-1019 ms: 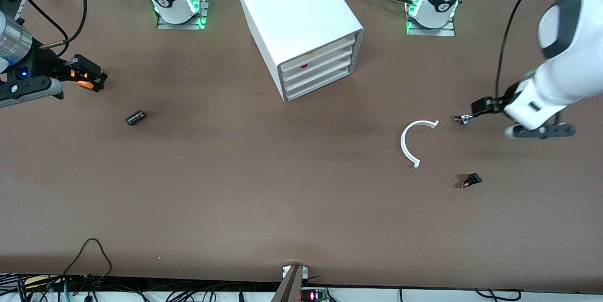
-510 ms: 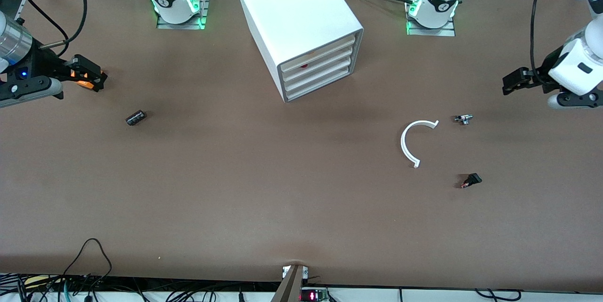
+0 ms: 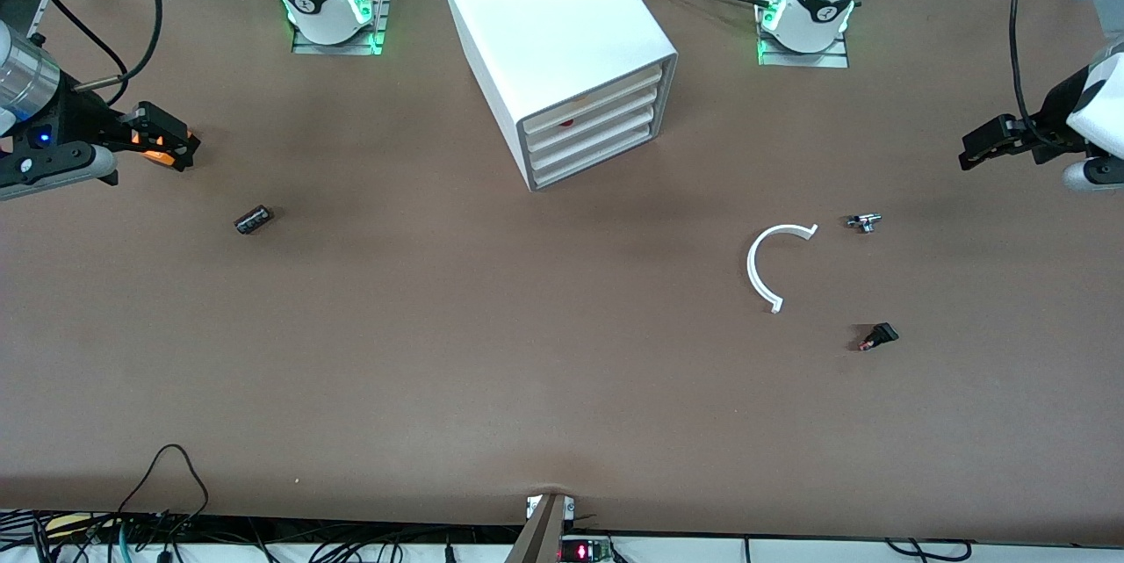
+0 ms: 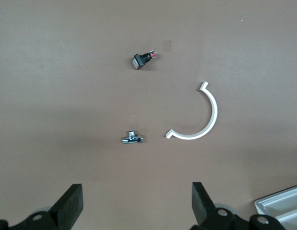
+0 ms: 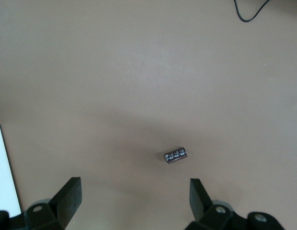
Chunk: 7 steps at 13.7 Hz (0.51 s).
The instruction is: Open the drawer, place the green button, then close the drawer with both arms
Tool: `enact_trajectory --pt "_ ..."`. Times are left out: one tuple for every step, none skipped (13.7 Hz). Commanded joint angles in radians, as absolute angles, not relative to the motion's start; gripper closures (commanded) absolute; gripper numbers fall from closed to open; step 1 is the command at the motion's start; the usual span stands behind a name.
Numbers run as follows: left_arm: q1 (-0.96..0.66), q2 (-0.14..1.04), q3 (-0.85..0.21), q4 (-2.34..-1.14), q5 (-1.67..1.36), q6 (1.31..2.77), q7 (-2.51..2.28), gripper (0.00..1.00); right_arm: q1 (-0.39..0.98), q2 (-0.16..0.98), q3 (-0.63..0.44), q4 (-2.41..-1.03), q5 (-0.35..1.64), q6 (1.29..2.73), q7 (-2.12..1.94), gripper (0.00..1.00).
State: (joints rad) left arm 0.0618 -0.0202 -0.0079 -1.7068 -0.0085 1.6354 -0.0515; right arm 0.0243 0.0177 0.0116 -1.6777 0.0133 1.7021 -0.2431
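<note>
Drawers of the cabinet (image 3: 562, 54) sit flush; the drawer (image 3: 595, 148) is shut. Whether the small black piece (image 3: 877, 336) is the button cannot be made out; it lies nearer the front camera than the white arc (image 3: 766, 264) and metal part (image 3: 864, 221). Left gripper (image 3: 988, 141), cut off at the table's edge, has drawn away from that part, wide open and empty. Right gripper (image 3: 162, 140) waits, spread, empty, near the dark cylinder (image 3: 253, 219).

A brown table (image 3: 439, 352) holds a white cabinet (image 3: 553, 27), dark cylinder (image 3: 253, 219), white curved strip (image 3: 762, 269), small metal part (image 3: 864, 221) and black piece (image 3: 878, 336).
</note>
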Motion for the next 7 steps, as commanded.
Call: enact_trajectory --pt "0.031 -0.040 0.012 -1.720 -0.029 1.638 -0.048 0.00 0.018 0.028 0.017 -1.654 0.012 1.698 -0.233 0.00" --pt "0.028 -0.037 0.011 -1.720 -0.025 1.655 -0.049 0.00 0.018 0.028 0.017 -1.655 0.012 1.700 -0.233 0.00" --pt "0.026 -0.037 0.011 -1.720 -0.023 1.681 -0.048 0.00 0.018 0.029 0.017 -1.655 0.012 1.700 -0.233 0.00" --pt "0.028 -0.038 0.011 -1.720 -0.018 1.690 -0.045 0.00 0.018 0.029 0.017 -1.655 0.012 1.700 -0.233 0.00" --pt "0.028 -0.038 0.011 -1.721 -0.018 1.690 -0.044 0.00 0.018 0.029 0.017 -1.654 0.012 1.700 -0.233 0.00" --pt "0.028 -0.037 0.011 -1.720 -0.008 1.692 -0.046 0.00 0.018 0.028 0.017 -1.654 0.012 1.700 -0.233 0.00" --pt "0.026 -0.038 0.006 -1.718 0.012 1.692 -0.043 0.00 0.018 0.029 0.017 -1.654 0.012 1.700 -0.233 0.00"
